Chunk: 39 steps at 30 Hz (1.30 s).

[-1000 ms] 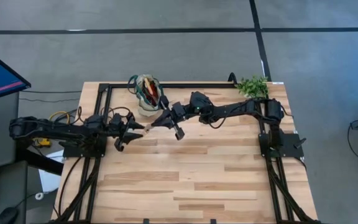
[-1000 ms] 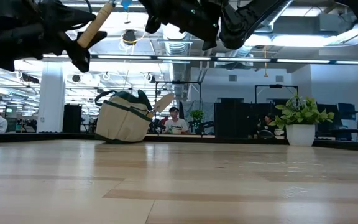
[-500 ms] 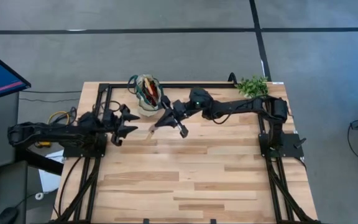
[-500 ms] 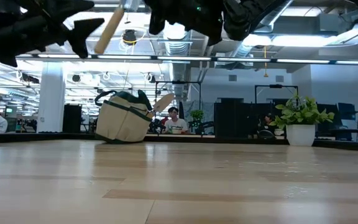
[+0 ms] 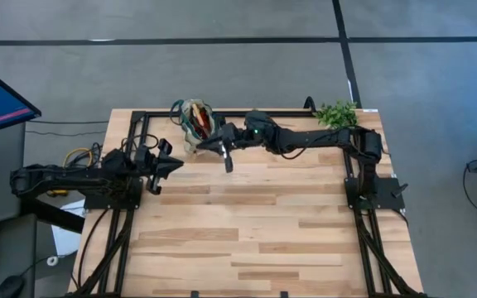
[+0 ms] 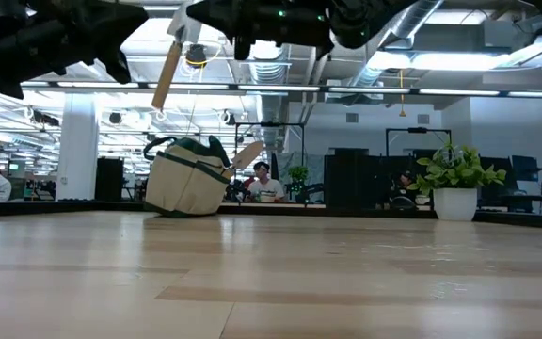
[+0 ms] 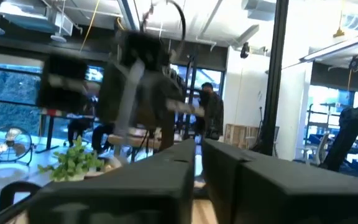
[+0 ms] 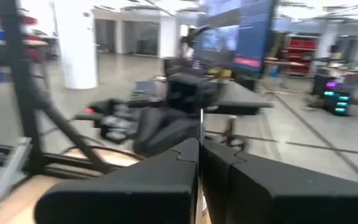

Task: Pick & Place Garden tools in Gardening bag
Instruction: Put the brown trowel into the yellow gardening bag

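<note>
My left end effector (image 5: 169, 164) waits at the surface's (image 5: 255, 232) left edge, fingers pressed together and empty. Just right of it sits the gardening bag (image 5: 195, 126), other tools inside. My right end effector (image 5: 219, 146) pinches a wooden-handled trowel (image 6: 168, 72) beside the bag (handle dangling); releasing early would drop it outside.

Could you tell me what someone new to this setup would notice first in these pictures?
The right arm's tool holds a wooden-handled trowel in the air beside the gardening bag at the table's far edge. The left arm's tool hangs over the left side, and a leafy green plant marks the far right corner.
</note>
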Tool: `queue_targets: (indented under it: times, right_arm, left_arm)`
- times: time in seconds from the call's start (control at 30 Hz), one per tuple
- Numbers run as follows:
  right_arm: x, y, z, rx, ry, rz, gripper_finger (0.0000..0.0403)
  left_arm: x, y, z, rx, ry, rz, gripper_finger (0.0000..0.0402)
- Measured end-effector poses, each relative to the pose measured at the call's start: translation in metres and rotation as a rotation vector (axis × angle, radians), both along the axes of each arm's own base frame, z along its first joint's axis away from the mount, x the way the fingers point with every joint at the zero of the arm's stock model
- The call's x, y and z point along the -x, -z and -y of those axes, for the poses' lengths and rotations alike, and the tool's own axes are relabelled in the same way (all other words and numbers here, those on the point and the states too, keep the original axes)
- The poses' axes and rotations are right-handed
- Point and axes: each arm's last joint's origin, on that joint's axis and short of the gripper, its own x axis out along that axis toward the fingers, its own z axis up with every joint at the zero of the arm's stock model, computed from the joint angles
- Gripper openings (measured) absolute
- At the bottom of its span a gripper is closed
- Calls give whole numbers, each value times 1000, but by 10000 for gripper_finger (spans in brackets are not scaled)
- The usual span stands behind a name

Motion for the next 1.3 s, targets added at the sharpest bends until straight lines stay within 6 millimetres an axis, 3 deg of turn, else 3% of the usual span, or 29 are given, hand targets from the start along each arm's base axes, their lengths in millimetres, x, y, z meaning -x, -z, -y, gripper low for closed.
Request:
queue_targets:
  times: [0.13, 0.43, 0.87, 1.3]
  right_arm:
    - [-4, -4, 12, 23, 78, -3, 0]
    - [-13, 26, 31, -39, 110, -65, 0]
    - [-31, 50, 66, -65, 200, -53, 0]
    - [-28, 43, 79, -53, 241, -22, 0]
  left_arm:
    - [-1, 2, 0, -17, -5, -19, 6]
    - [-1, 2, 0, -55, -3, -23, 1]
    - [-3, 7, 0, -42, 7, -75, 1]
    - [-3, 7, 0, -44, 14, -79, 1]
